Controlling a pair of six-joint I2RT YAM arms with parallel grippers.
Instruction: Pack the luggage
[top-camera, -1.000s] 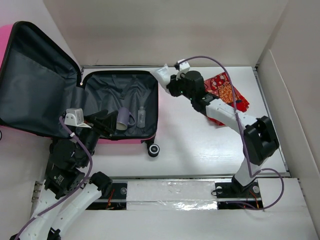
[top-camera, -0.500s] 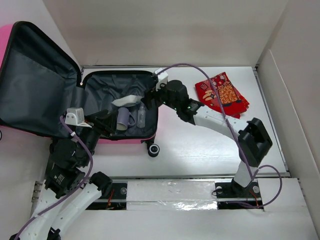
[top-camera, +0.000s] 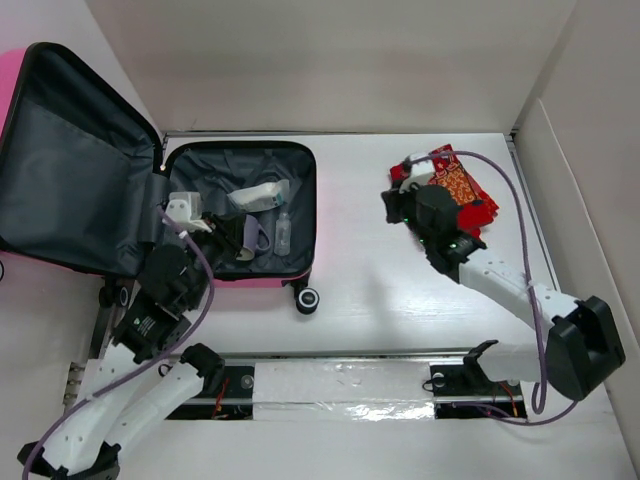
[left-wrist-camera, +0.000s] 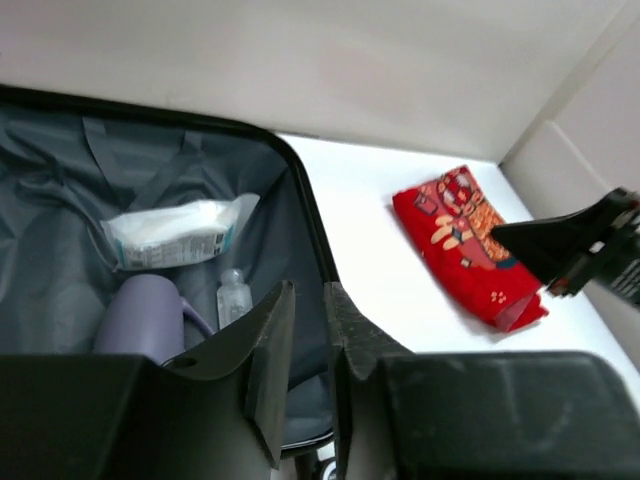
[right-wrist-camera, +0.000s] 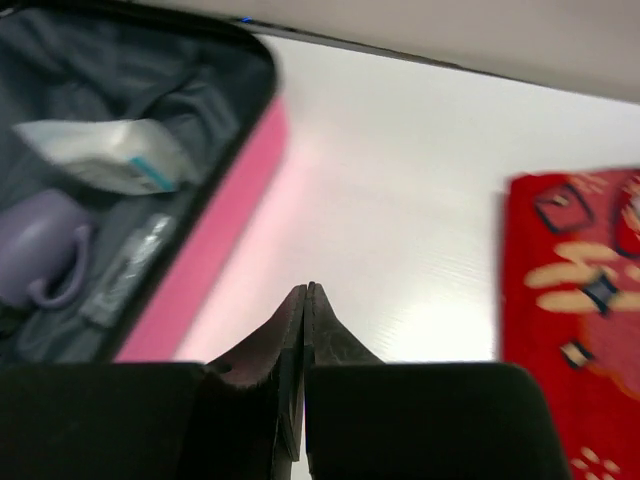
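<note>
The hot-pink luggage (top-camera: 250, 279) lies open at the left, its grey-lined lid (top-camera: 70, 190) swung back. In its base lie a white packet (top-camera: 258, 196), a purple mug (top-camera: 247, 235) and a small clear bottle (top-camera: 283, 232). My left gripper (top-camera: 225, 240) hovers over the base's near left part, jaws a narrow gap apart and empty (left-wrist-camera: 310, 295). My right gripper (top-camera: 390, 203) is shut and empty (right-wrist-camera: 305, 290), over bare table beside a red patterned packet (top-camera: 455, 185). That packet also shows in the left wrist view (left-wrist-camera: 465, 245) and the right wrist view (right-wrist-camera: 580, 330).
White board walls enclose the table at the back (top-camera: 340, 70) and right (top-camera: 575, 190). A black suitcase wheel (top-camera: 307, 299) sticks out at the base's near right corner. A taped rail (top-camera: 340, 385) runs along the near edge between the arm bases.
My right gripper carried the white packet over the suitcase, left it in the base and pulled back right to beside the red packet. My left arm shifted forward over the base.
</note>
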